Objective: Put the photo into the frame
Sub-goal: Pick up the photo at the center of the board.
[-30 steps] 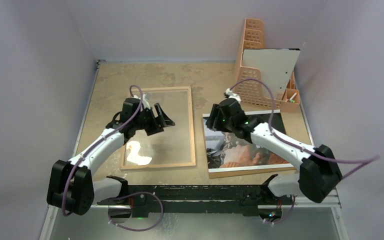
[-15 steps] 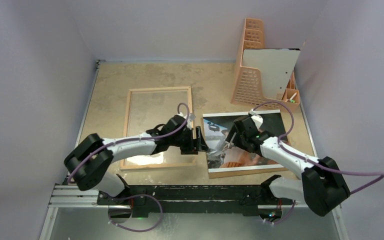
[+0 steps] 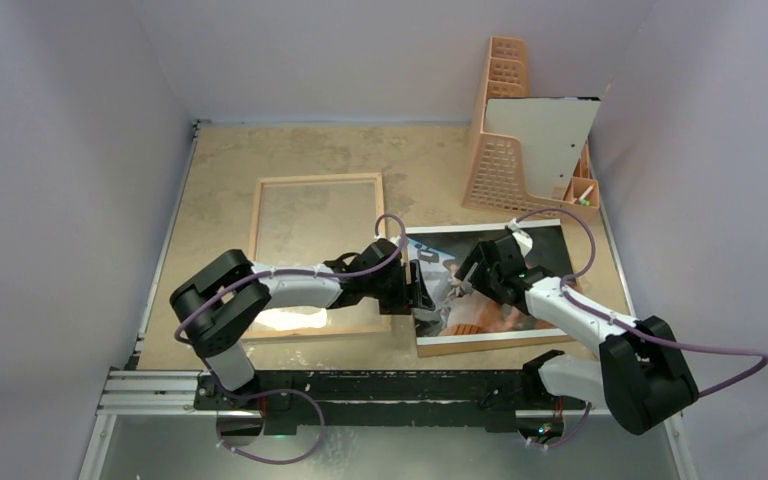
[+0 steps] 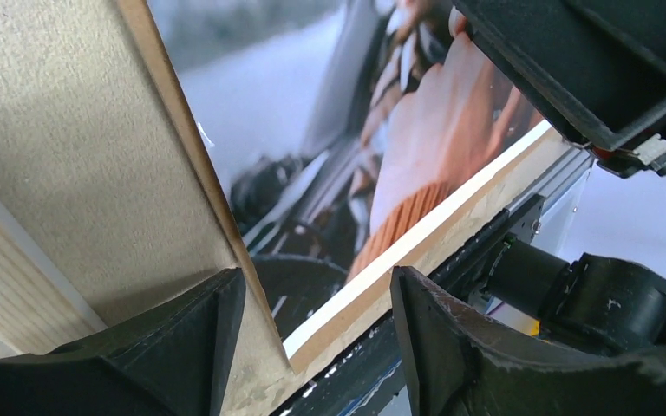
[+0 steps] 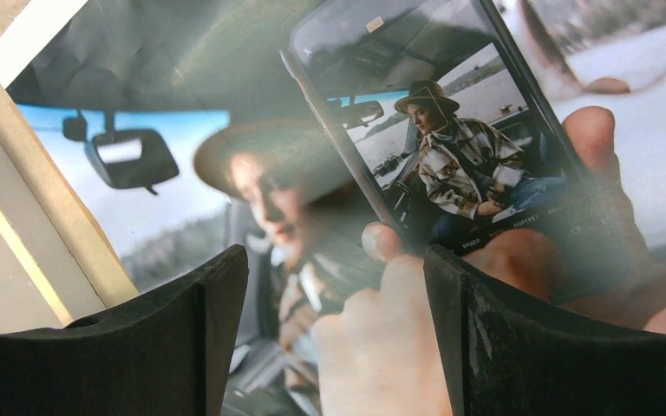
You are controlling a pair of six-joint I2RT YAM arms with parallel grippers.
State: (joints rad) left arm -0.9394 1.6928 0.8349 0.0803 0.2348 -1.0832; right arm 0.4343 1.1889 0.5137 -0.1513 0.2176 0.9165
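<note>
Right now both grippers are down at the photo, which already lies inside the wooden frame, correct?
No. The left gripper and right gripper are at the photo, but it lies beside the frame, not inside it, as the top view shows.

A peach lattice basket [image 3: 500, 175] stood at the far right of the tan table [image 3: 220, 170]. A white board [image 3: 545, 130] stood on edge in it, small items [image 3: 582, 193] lay in its near end compartment, and pale walls [image 3: 60, 150] enclosed the table.

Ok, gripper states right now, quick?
Left gripper: open, astride the photo's corner.
Right gripper: open above the photo, holding nothing.
</note>
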